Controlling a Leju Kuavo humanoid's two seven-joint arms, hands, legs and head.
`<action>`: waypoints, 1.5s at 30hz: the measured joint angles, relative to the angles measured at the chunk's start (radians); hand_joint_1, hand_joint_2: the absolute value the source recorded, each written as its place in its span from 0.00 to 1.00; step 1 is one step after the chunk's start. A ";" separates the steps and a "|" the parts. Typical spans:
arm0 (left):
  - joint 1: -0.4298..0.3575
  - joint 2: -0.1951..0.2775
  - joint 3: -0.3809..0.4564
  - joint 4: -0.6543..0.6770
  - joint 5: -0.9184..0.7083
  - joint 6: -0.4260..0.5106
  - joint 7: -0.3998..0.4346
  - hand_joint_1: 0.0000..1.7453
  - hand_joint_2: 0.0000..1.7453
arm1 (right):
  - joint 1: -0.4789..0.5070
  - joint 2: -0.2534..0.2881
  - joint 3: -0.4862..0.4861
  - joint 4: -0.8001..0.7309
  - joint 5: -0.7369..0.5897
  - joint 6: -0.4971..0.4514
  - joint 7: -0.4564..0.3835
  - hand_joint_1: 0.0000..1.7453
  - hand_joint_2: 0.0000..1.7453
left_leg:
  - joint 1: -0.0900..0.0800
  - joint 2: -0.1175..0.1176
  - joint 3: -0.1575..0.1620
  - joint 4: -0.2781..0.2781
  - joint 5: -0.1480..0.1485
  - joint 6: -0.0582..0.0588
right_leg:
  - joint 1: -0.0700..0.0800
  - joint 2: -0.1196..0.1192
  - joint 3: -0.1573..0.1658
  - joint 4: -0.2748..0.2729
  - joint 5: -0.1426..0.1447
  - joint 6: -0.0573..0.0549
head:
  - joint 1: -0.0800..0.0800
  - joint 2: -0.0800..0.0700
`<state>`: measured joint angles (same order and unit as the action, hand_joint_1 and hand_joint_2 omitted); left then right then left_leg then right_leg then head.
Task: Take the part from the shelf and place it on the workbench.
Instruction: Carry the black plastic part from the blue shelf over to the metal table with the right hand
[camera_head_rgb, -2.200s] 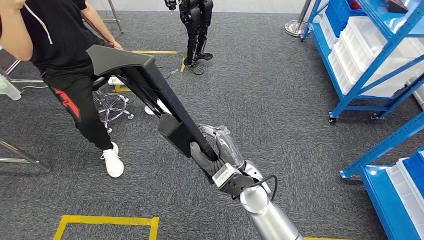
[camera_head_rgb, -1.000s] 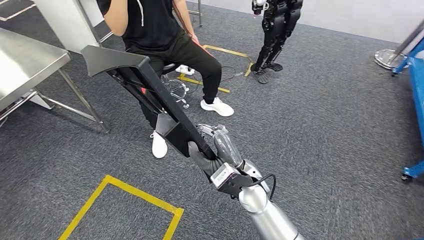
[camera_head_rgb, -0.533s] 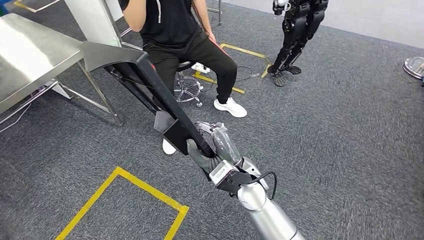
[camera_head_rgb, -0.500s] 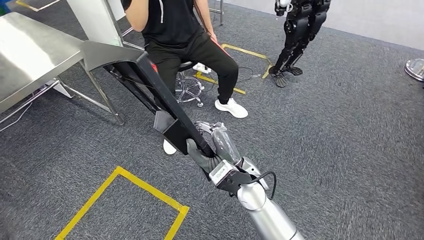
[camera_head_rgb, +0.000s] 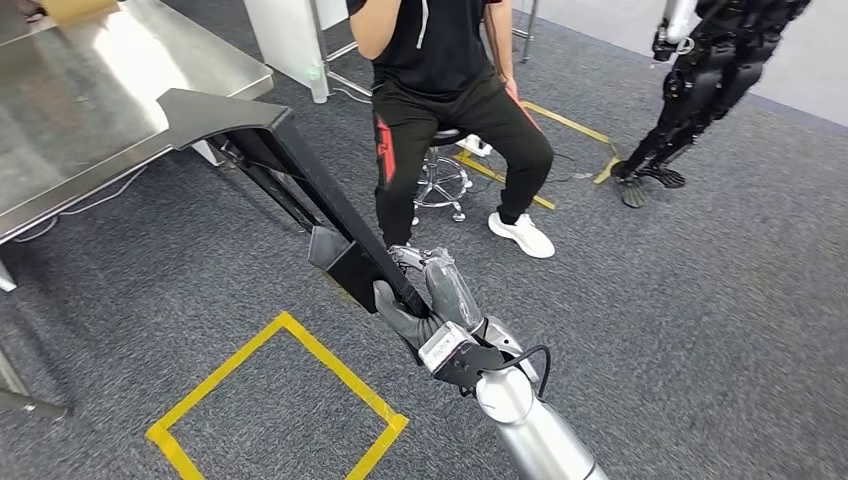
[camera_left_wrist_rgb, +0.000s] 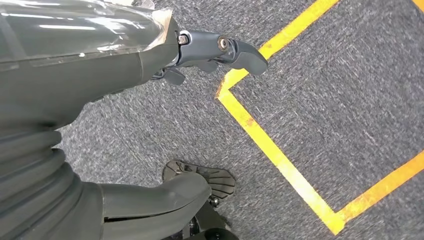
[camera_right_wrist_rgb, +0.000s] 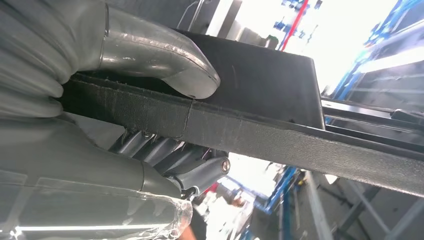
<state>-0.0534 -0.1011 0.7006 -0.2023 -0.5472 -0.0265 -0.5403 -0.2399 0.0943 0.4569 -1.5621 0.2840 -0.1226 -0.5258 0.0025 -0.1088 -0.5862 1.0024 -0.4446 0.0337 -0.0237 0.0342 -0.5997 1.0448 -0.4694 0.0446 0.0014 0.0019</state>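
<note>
Grey carpet (camera_head_rgb: 650, 300), steel workbench (camera_head_rgb: 90, 110); right hand (camera_head_rgb: 425, 300) grips part (camera_head_rgb: 300, 170); left hand (camera_left_wrist_rgb: 125, 65) empty, fingers apart.

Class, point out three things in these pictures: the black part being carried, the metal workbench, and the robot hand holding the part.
black part (camera_head_rgb: 300, 175), head view, on its long sloping bar.
metal workbench (camera_head_rgb: 70, 130), head view, on its bare steel top.
right robot hand (camera_head_rgb: 425, 295), head view, on the middle of the robot hand gripping the part's lower end.

The part (camera_head_rgb: 300, 190) is a long black plastic piece with a wide flat end. It is held in the air, tilted, and its wide end is above the edge of the steel workbench (camera_head_rgb: 90, 110).
</note>
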 joint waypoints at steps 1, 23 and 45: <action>0.001 0.001 0.001 0.000 -0.001 0.000 0.001 0.00 1.00 | -0.001 0.001 0.000 0.000 0.000 0.002 0.001 1.00 1.00 | 0.000 -0.007 -0.004 0.004 -0.003 -0.006 | 0.000 0.005 0.009 -0.019 0.007 -0.006 | 0.000 0.000; -0.006 0.008 0.030 -0.001 -0.008 0.020 0.011 0.00 1.00 | -0.029 0.009 0.002 0.010 -0.003 0.019 0.000 1.00 1.00 | -0.001 0.100 0.001 -0.030 0.028 0.021 | 0.019 -0.057 -0.023 0.131 -0.094 -0.035 | -0.005 0.000; 0.003 0.003 0.037 -0.001 -0.029 0.029 0.009 0.00 1.00 | -0.016 0.000 0.009 0.040 -0.013 0.018 -0.023 1.00 1.00 | 0.003 0.151 -0.065 0.071 -0.002 -0.024 | 0.010 -0.110 0.039 -0.025 -0.015 -0.047 | -0.007 0.000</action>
<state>-0.0503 -0.0977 0.7374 -0.2035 -0.5763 0.0030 -0.5315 -0.2561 0.0946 0.4656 -1.5226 0.2709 -0.1050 -0.5488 0.0050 0.0420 -0.6514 1.0737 -0.4467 0.0097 -0.0135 -0.0754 -0.5604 1.0199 -0.4841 -0.0019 -0.0053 0.0019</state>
